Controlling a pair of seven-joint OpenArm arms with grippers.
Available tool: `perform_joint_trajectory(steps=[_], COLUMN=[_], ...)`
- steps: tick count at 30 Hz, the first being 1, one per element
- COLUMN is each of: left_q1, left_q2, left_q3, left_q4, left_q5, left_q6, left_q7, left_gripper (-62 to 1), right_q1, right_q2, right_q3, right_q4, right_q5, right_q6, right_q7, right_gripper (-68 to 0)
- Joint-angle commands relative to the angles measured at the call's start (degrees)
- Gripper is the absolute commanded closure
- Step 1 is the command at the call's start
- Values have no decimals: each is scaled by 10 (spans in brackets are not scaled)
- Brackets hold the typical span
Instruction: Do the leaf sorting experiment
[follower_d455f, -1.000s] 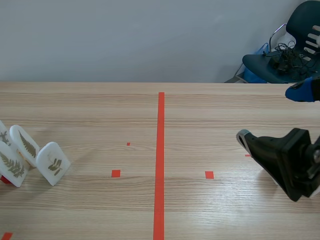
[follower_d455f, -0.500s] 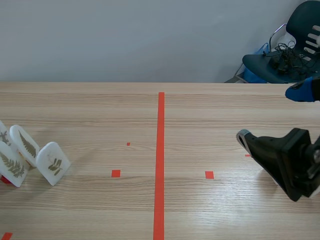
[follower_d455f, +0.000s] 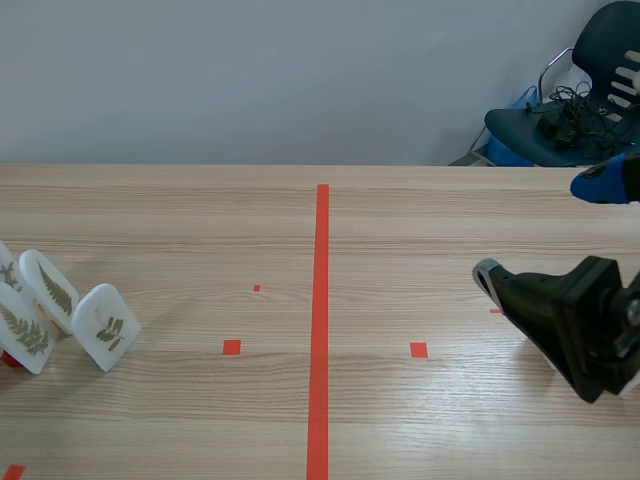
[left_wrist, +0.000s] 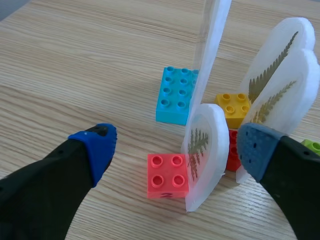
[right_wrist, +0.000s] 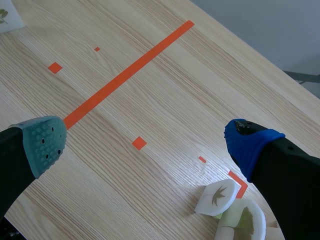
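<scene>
**Sorting looking barely begun as both grippers are hanging empty**

Leaf cards (follower_d455f: 105, 328) are standing in a cluster at the near left of the table (follower_d455f: 200, 220), slotted upright into toy bricks (left_wrist: 176, 95). The left gripper (left_wrist: 176, 150) is hovering over them with fingers spread wide, gripping nothing, and a small fern card (left_wrist: 206, 150) on a red brick (left_wrist: 168, 175) is sitting between its pads. Across the centre tape, the right gripper (right_wrist: 146, 142) is likewise gaping empty, with two more cards (right_wrist: 216, 196) showing just beside one finger. By all appearances no card is being carried yet — the whole sort is waiting to be done.
</scene>
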Motion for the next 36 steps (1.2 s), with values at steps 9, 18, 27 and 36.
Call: perform_joint_trajectory(steps=[9,18,27,36], left_q1=[36,151,173,172], left_q2=[-56,-78,-49,-41], left_q3=[-52,-142,-84,35], left_q4=[100,293,422,450], left_q5=[-9,-98,-167,-158], left_q6=[-25,-251,-257,-257], left_q7=[-16,82,213,224], left_gripper=[-623,-623,-623,-623], right_q1=[7,7,7,7], right_q2=[0,0,0,-3], right_q3=[7,7,7,7], right_q4=[-2,-2,-2,-2], right_q5=[2,2,2,2], right_q6=[0,-10,-20,-21], right_q7=[7,9,12,13], right_gripper=[-679,-679,-679,-679])
